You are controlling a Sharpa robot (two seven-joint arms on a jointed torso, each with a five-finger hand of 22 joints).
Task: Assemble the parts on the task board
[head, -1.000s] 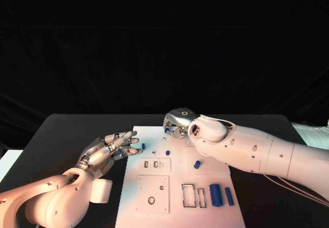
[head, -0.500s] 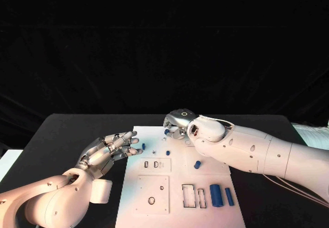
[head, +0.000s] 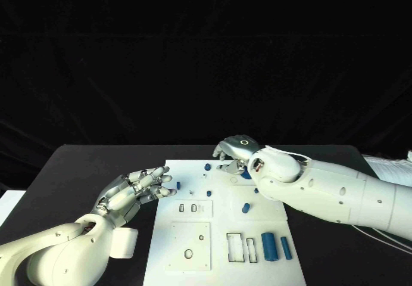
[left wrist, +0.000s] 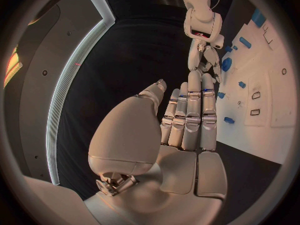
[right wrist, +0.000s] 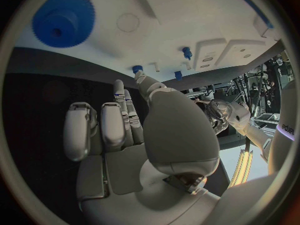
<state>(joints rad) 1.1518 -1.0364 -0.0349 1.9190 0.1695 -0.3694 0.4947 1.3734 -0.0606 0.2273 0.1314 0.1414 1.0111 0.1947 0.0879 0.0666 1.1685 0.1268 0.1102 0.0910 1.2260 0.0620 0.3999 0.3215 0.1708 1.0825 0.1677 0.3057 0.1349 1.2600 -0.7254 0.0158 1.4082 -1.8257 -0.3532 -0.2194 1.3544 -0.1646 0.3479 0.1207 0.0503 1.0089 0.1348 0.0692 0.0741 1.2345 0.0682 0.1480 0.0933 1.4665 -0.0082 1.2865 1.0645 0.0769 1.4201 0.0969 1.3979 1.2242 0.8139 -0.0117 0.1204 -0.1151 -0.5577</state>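
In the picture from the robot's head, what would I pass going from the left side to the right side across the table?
Left hand → small blue peg on the white task board → right hand → two long blue bars lying side by side on the board.

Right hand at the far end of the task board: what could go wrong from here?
The right hand hovers close over small blue pegs standing near the task board's far edge; its fingers could knock one over. The blue gear lies beside that hand and could be pushed. The left hand hangs high above the board's edge and is unlikely to brush anything.
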